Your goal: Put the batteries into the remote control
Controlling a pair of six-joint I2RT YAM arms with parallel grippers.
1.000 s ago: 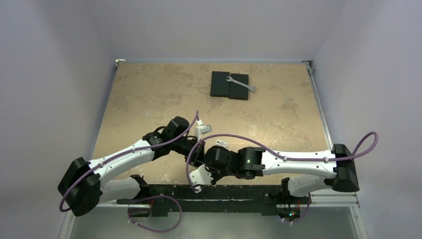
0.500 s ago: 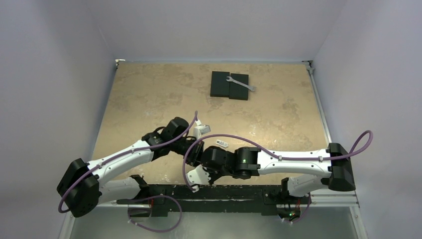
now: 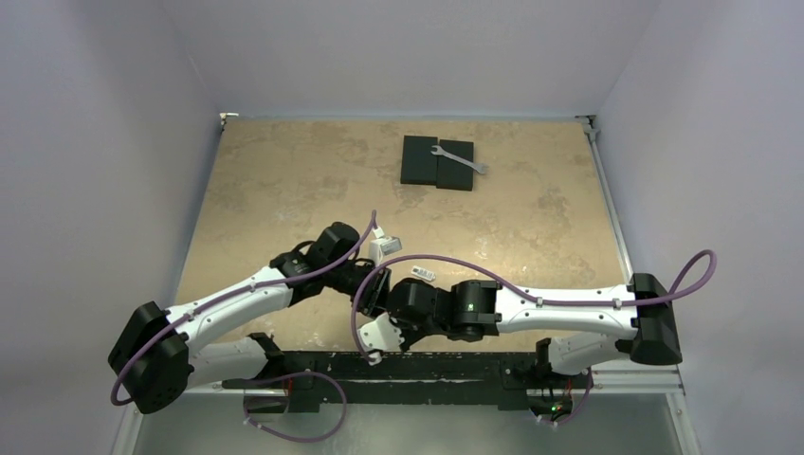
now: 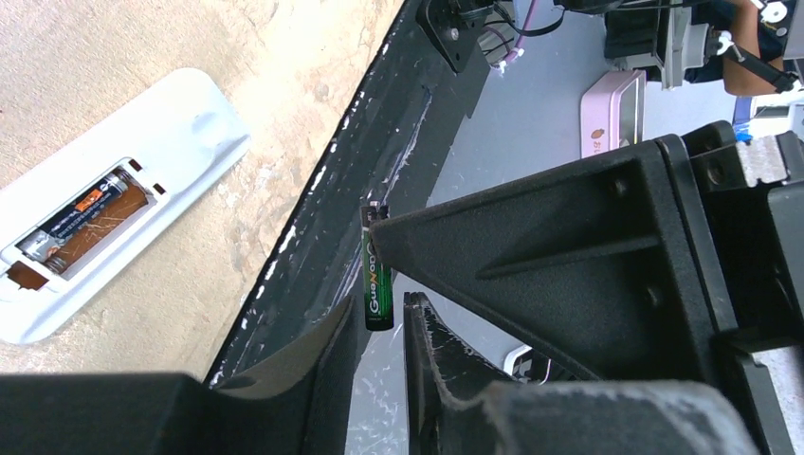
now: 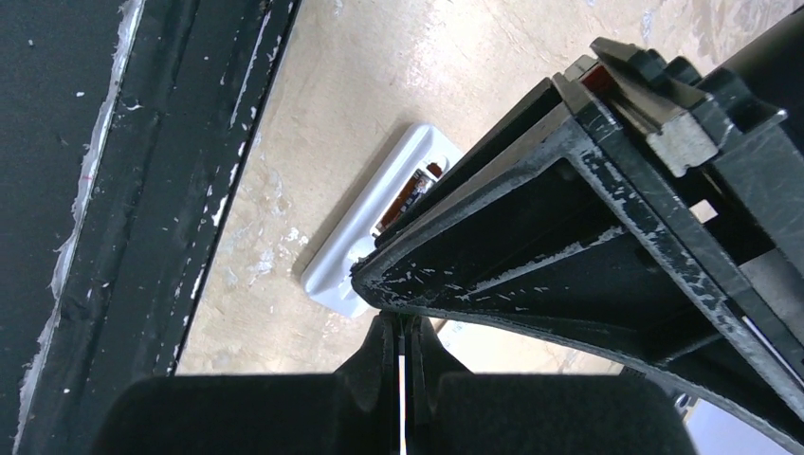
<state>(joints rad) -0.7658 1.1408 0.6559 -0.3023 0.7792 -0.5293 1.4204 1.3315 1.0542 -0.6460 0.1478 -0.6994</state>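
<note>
The white remote control [image 4: 123, 142] lies back up on the table with one battery [image 4: 90, 213] seated in its open recess; it also shows in the overhead view [image 3: 423, 274]. A second battery [image 4: 377, 275], green and black, hangs upright over the table's front rail. My right gripper [image 5: 402, 318] is shut, and its fingers [image 4: 531, 246] pinch this battery near its top. My left gripper [image 4: 381, 322] stands narrowly open around the battery's lower end, with a gap on one side. In the right wrist view the remote control [image 5: 346, 261] lies beyond the left gripper's fingers, which hide the held battery.
Two flat black blocks [image 3: 437, 162] with a silver wrench [image 3: 460, 159] on them sit at the table's far middle. A black rail [image 3: 427, 365] runs along the near edge, right under both grippers. Purple cables loop off both arms.
The right arm shifted a little left and then back. The right jaws closed and the left jaws have parted slightly. The remote has not moved.
</note>
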